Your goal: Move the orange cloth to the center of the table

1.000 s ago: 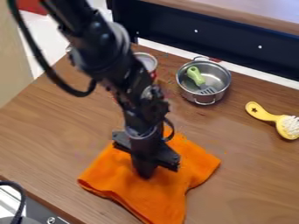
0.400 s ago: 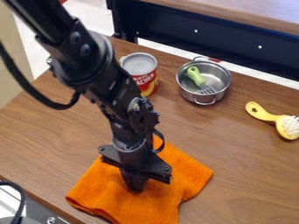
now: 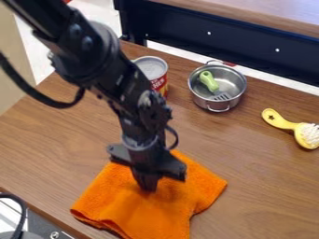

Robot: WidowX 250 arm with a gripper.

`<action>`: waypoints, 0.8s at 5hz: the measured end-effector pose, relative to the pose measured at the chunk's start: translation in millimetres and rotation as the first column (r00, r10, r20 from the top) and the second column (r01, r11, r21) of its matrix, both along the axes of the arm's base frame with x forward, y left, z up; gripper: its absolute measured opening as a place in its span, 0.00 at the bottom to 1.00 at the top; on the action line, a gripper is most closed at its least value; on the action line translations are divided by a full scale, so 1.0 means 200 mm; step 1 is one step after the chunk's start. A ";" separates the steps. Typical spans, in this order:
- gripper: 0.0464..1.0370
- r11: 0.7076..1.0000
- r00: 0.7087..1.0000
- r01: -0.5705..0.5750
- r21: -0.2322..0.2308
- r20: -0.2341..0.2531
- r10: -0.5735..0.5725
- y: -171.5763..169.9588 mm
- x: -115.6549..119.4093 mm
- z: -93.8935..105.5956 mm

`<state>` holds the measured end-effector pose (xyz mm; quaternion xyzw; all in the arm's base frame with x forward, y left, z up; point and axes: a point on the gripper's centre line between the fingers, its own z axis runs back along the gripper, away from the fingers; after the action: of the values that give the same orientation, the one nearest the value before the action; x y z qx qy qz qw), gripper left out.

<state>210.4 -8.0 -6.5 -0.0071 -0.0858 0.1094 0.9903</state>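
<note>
Wood table (image 3: 56,135), spanning most of view; black arm (image 3: 96,51) in from upper left; orange cloth (image 3: 140,214) lies rumpled at lower middle of view, by the table's near edge; gripper (image 3: 148,188) points down at its upper part; can't tell if it's wide, narrow or holding cloth; metal pot (image 3: 200,99) farther back; red-labelled can (image 3: 151,70) left of it, partly behind arm; yellow brush (image 3: 285,123) at right; green-handled spatula (image 3: 209,81) in pot.
</note>
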 end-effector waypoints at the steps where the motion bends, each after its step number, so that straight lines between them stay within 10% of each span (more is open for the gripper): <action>1: 0.17 0.999 0.999 -0.035 -0.011 0.016 0.035 0.01 0.05 0.11; 4: 0.95 0.993 0.996 -0.087 -0.084 -0.022 0.085 0.07 0.13 0.31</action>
<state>237.0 5.4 55.6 -0.0444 -0.0723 0.1556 0.9842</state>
